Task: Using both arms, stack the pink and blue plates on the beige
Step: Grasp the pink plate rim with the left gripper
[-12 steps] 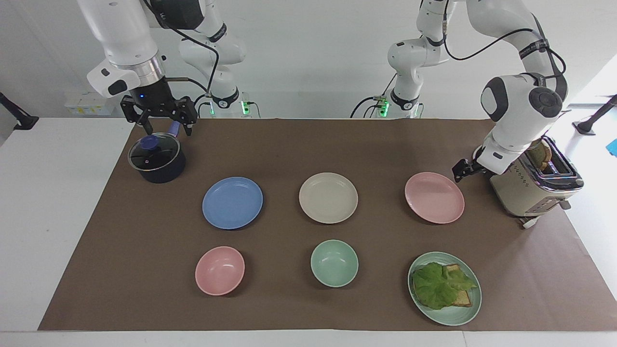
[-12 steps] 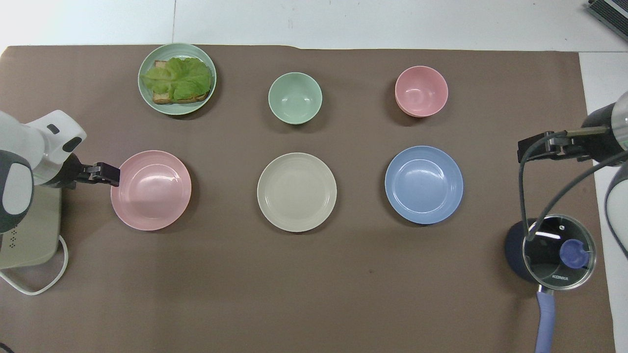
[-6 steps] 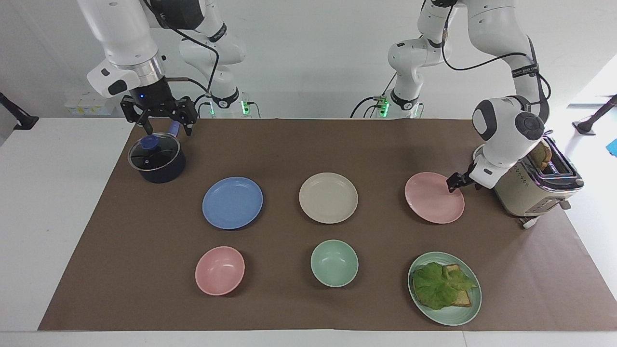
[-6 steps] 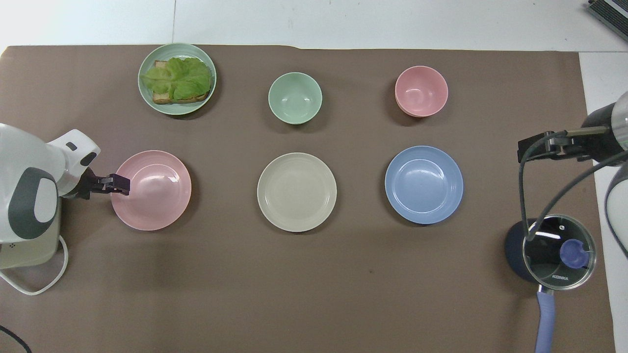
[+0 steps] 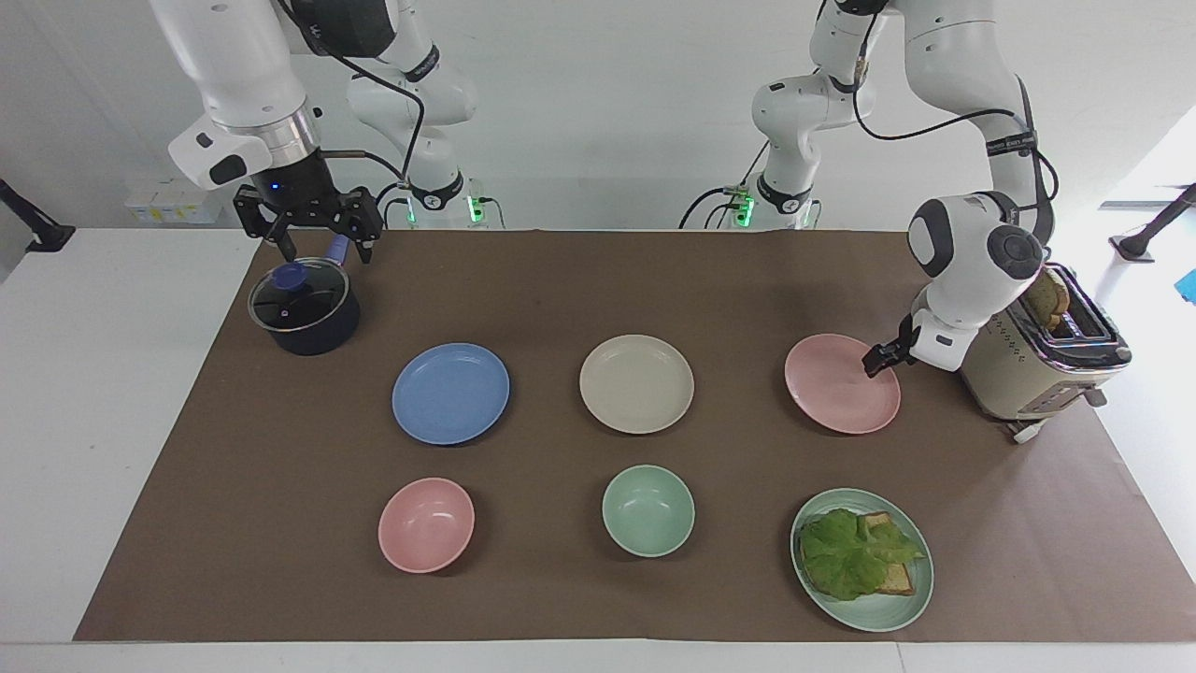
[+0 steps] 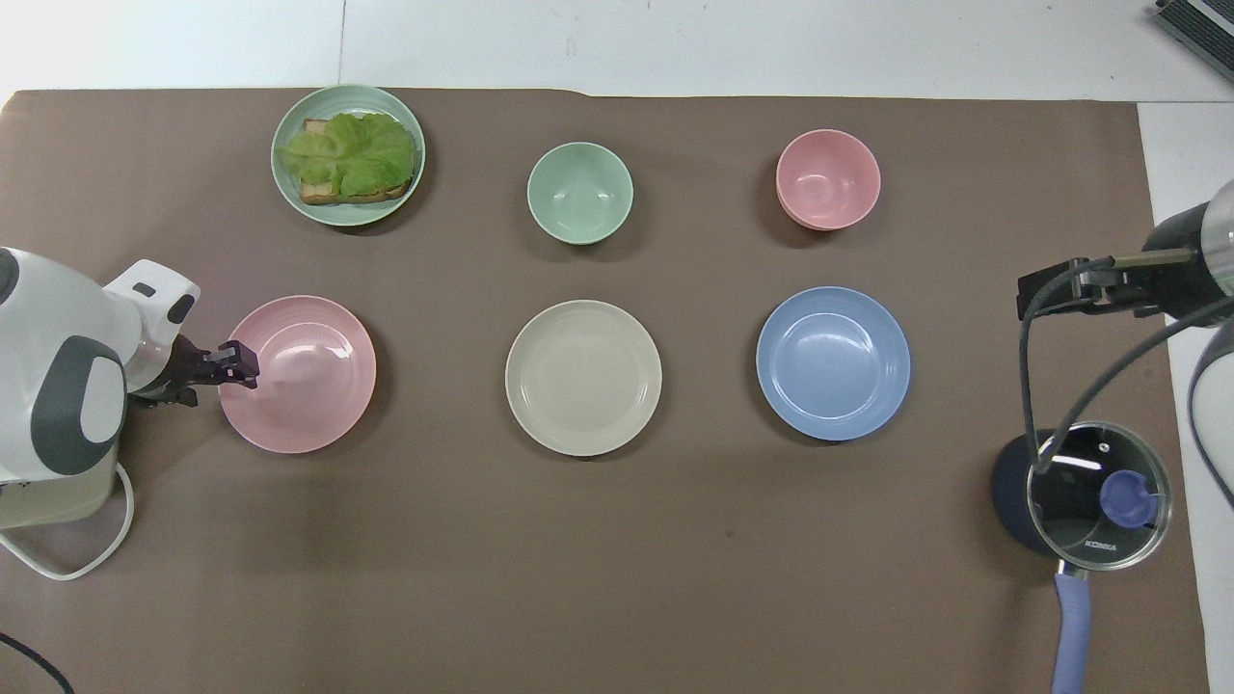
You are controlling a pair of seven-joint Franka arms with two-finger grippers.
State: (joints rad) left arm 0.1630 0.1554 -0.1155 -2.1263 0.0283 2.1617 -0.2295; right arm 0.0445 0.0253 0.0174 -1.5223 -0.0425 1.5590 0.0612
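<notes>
1. A plain white wall (image 5: pixel 598 103) runs across the back, evenly lit, with no marks showing on it.
2. The white table (image 5: pixel 103 393) carries a big brown mat (image 5: pixel 598 280) that covers most of its top, leaving white margins at the ends and edges.
3. Bright light washes in at the left arm's end of the table, bleaching the surface there.
4. Black stand feet (image 5: pixel 42 234) sit at both ends of the table.
5. A white socket strip (image 5: pixel 168 201) rests against the wall.

Left hand (image 5: pixel 878 361) hides part of pink plate's (image 5: pixel 841 385) rim.
</notes>
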